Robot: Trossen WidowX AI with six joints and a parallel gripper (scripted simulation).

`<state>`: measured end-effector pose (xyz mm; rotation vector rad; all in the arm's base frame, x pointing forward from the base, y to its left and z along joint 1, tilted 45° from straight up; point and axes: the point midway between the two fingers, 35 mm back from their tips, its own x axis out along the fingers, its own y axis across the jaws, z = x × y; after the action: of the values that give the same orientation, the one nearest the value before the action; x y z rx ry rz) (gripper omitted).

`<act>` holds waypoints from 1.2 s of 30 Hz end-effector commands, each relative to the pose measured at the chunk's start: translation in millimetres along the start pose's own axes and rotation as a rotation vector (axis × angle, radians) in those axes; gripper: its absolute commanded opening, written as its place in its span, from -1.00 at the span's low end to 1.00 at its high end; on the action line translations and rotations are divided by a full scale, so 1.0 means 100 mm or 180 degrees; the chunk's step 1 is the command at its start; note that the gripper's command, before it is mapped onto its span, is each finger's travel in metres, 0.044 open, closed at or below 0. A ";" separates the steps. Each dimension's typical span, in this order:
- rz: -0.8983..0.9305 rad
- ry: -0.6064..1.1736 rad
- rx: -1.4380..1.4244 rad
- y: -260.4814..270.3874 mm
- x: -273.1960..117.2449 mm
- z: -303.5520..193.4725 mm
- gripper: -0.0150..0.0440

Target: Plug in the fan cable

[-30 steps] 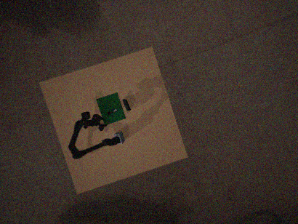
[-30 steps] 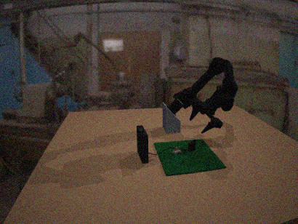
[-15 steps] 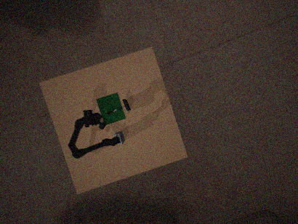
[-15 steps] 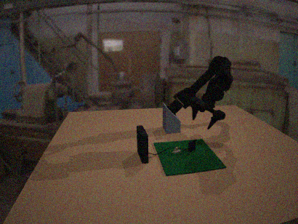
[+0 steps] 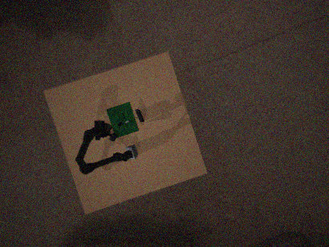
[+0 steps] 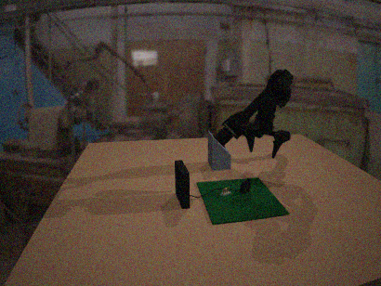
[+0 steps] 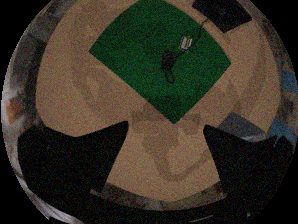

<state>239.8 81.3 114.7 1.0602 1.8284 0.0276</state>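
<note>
The green board (image 5: 118, 112) (image 6: 223, 214) (image 7: 125, 50) lies flat on the table. A small dark block (image 6: 245, 186) (image 7: 168, 61), apparently the plug, is on the board, with a small cable loop beside it in the wrist view. A small pale part (image 6: 226, 191) (image 7: 186, 43), perhaps the header, is close to it. The black fan (image 5: 140, 115) (image 6: 182, 185) (image 7: 222, 14) stands beside the board, and its thin cable runs past the pale part toward the dark block. Whether anything is seated cannot be told. My gripper (image 6: 262, 154) (image 7: 166, 127) is open and empty, above the table beyond the board's edge, touching nothing.
A grey wedge-shaped piece (image 5: 132, 151) (image 6: 218, 157) (image 7: 241, 126) stands at the arm's base, off the board's side. The square tan table (image 5: 168, 72) (image 6: 116, 246) carries broad shadows of the arm.
</note>
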 end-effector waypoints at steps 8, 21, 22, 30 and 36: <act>0.0086 -0.0055 0.0275 -0.05 -0.30 0.66 1.00; 0.0146 0.0008 0.0558 -0.09 0.01 1.02 1.00; 0.0148 0.0009 0.0557 -0.08 0.16 1.02 1.00; 0.0158 0.0026 0.0553 -0.08 0.55 0.97 1.00; 0.0157 0.0025 0.0553 -0.07 0.62 0.98 1.00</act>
<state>301.1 74.0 18.7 1.2215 1.8330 -0.0998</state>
